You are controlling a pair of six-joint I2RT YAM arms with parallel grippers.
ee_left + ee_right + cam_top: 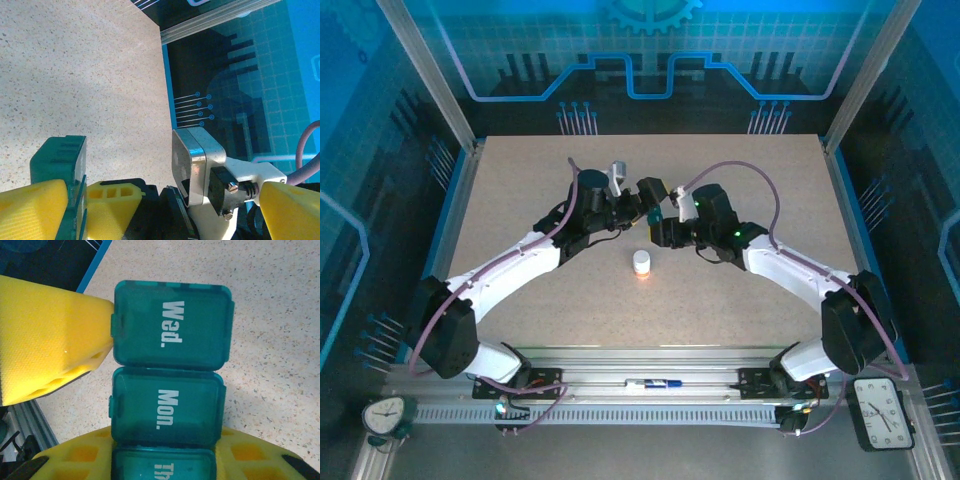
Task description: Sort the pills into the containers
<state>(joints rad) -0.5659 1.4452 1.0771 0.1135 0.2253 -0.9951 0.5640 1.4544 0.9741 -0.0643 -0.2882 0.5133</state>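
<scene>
Right wrist — teal pill box (170, 360), day-labelled lids

Pill box (170, 370) lids read "Wed."; "Mon."; a cut-off "Th".

Overhead view: even, moderately bright illumination on the table (740, 300); surrounding panels cast a strong blue tint at the margins, which fall dark. Soft shadows lie beneath both arms. Straight frame rails bow slightly near the edges. Left wrist view: sharp on the table grain, a broad soft shadow band crossing it; the nearest yellow fingers (30, 210) are blurred. Right wrist view: bright, lettering on the pill box (172, 330) crisp, mild sheen on the lids.
</scene>
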